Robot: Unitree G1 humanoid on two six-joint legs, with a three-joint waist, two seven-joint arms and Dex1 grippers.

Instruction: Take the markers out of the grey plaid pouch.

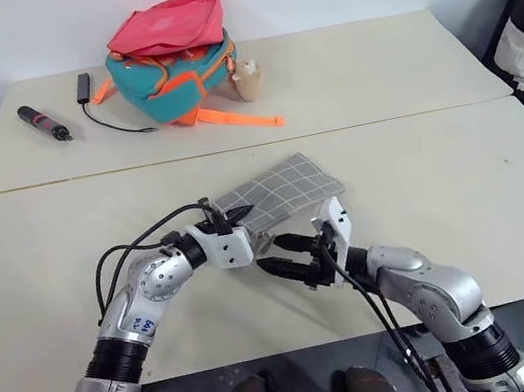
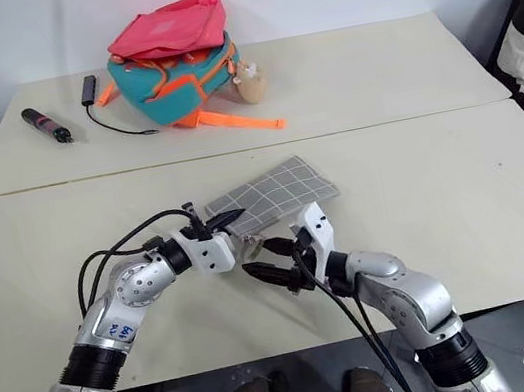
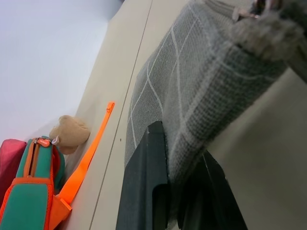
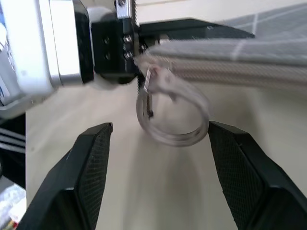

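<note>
While my left pincer (image 1: 243, 222) was clamped on the near edge of the grey plaid pouch (image 1: 281, 190), it held that end lifted off the tabletop (image 1: 464, 191), with the rest of the pouch stretching away beyond its fingertips. My right pincer (image 1: 283, 256) stood just beside the left one, on the side nearer me, its two black fingers (image 4: 91, 167) spread apart and holding nothing. Between those fingers, a little ahead of them, a clear ring (image 4: 172, 112) hung from the pouch's edge, right next to the left pincer. I could not see the markers. Far beyond both pincers, a teal-orange backpack (image 1: 175, 74) sat on the far tabletop, and a dark pen-like tool (image 1: 44, 123) lay beside it.
</note>
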